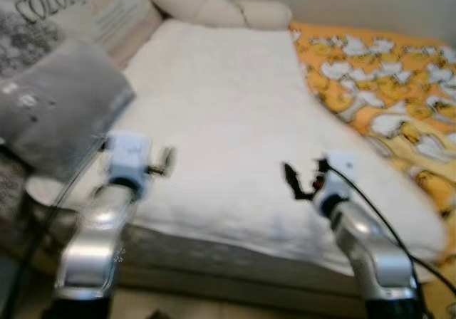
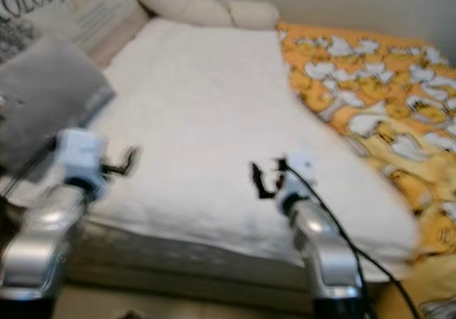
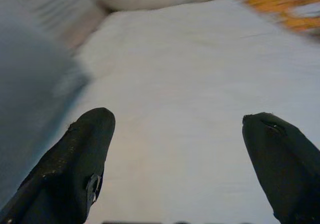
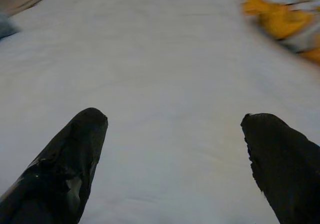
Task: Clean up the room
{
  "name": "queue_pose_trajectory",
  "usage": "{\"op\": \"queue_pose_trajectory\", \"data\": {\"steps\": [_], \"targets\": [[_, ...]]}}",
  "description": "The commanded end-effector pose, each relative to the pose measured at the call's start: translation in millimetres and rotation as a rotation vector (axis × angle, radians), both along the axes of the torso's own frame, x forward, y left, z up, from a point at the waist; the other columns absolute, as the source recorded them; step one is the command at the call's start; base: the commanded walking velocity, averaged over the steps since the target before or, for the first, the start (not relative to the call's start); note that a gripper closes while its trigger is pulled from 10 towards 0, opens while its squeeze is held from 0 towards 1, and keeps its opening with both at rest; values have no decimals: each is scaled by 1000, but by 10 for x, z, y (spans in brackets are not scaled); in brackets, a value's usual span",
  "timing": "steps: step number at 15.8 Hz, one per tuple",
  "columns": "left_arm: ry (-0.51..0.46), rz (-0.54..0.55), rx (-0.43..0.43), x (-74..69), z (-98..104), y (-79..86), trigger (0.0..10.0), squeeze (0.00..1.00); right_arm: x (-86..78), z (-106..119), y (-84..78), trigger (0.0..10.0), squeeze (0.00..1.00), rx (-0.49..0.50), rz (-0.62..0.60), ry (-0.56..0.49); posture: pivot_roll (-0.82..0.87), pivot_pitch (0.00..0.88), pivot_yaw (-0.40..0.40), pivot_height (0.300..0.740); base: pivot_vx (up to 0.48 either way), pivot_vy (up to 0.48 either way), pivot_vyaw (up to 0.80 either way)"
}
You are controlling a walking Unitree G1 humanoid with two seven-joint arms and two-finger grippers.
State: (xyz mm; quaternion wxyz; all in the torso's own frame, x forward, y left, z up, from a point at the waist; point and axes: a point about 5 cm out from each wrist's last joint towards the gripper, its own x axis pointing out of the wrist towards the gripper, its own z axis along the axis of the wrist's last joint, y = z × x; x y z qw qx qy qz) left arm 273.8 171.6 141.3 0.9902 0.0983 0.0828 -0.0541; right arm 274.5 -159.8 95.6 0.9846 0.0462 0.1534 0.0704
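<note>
Over the white bed cover (image 1: 221, 119), left claw (image 3: 177, 134) and right claw (image 4: 172, 134) hover spread wide, holding nothing

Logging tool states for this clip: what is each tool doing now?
Left tool: open, empty, over the white blanket.
Right tool: open, empty, over the same blanket.

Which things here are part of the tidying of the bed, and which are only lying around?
For the job:
white blanket
orange duvet
grey pillow
left hand, open over the blanket
right hand, open over the blanket

Just there:
cream bolster
printed cushion
</note>
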Motion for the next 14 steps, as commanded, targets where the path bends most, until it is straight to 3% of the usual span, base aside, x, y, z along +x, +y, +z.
{"op": "queue_pose_trajectory", "data": {"steps": [1,9,14], "targets": [[-11,13,11,19,48,49,10000,812,40,44,19,10000,0,-6,1,-14,-11,0,-47,740,0,-480,0],[-31,30,-5,129,115,93,10000,812,149,46,42,10000,0,-15,-11,-25,-9,0,-14,740,0,-480,0],[-16,21,-7,125,59,44,10000,808,182,44,52,10000,0,-4,-5,-32,-11,0,-1,740,0,-480,0]]}}
